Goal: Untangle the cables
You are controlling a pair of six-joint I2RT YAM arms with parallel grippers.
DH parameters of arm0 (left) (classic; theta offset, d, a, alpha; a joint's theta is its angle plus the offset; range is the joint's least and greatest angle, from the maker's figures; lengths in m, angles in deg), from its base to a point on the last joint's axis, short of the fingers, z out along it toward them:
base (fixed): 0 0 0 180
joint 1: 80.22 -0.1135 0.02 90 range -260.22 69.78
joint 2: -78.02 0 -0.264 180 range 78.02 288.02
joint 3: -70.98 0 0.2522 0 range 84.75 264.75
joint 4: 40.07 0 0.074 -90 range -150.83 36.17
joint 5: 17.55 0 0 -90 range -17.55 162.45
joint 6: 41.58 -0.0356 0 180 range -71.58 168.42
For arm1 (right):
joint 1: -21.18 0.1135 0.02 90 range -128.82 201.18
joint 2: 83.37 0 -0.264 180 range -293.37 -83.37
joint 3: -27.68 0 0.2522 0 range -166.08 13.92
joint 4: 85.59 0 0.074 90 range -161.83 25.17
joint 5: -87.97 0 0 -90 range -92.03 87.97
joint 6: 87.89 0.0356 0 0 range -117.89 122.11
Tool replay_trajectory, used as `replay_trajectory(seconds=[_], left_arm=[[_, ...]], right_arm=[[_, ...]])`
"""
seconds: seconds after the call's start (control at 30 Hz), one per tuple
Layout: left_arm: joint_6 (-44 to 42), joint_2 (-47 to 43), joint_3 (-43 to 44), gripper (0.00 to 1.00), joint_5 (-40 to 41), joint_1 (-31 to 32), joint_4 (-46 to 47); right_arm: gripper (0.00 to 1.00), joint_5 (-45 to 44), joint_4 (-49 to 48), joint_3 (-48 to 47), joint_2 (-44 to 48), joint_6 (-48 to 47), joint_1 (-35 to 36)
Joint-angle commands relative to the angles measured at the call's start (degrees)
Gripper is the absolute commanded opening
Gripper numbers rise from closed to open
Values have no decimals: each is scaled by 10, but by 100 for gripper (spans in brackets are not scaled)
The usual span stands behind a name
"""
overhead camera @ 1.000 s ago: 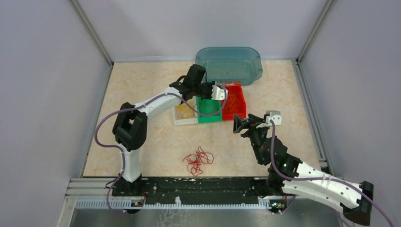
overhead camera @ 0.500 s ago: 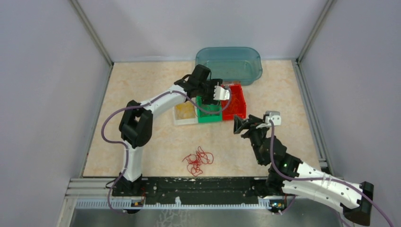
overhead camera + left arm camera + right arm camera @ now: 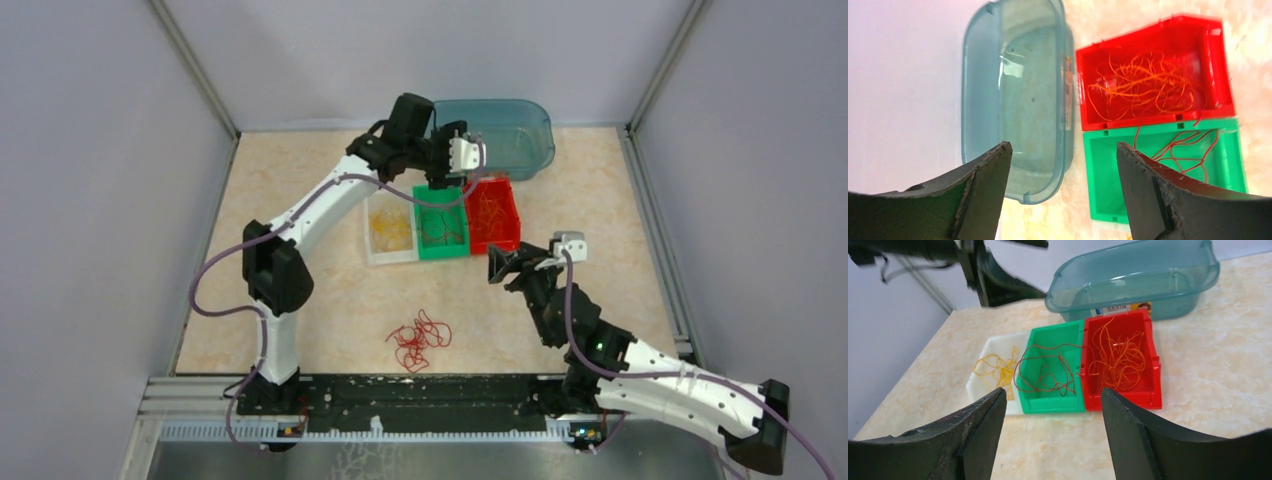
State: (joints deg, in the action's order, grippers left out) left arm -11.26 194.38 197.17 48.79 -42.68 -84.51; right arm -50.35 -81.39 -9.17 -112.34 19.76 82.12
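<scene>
Red cables (image 3: 418, 340) in a roundish clump, no clear long axis, left fingers (image 3: 983, 195) apart, right fingers (image 3: 978, 435) apart

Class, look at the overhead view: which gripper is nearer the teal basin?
Left. The left gripper hovers open over the near left part of the teal basin; the right gripper, also open, sits nearer the robot, on the near side of the red bin.

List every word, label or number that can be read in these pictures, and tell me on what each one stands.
"BASIN": on the sticker on the near wall of the teal tub, right wrist view.
The rest of that sticker: too small to read; in the left wrist view it is all blurred.
No other text shows.
</scene>
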Motion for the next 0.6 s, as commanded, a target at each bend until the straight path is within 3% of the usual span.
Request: replay_trajectory(seconds=[0.0, 0.03, 0.1, 0.17, 0.3, 0.4, 0.57], left_arm=[[116, -67, 70, 83, -66, -37, -35], [159, -77, 81, 85, -83, -52, -36], [227, -102, 89, 98, -135, -94, -49], [282, -140, 62, 99, -178, -140, -55], [304, -268, -72, 100, -197, -206, -45], [327, -380, -233, 100, -218, -251, 17], [341, -496, -373, 100, -254, -287, 39]], right_arm=[[70, 69, -19, -39, -38, -5, -5], [71, 102, -24, -41, -51, -12, -4], [72, 193, -27, -55, -89, -27, -6], [76, 297, -11, -80, -136, -39, -6], [77, 457, 11, -108, -227, -43, -6], [78, 567, -8, -100, -281, -39, -8], [73, 641, -22, -100, -382, -32, -8]])
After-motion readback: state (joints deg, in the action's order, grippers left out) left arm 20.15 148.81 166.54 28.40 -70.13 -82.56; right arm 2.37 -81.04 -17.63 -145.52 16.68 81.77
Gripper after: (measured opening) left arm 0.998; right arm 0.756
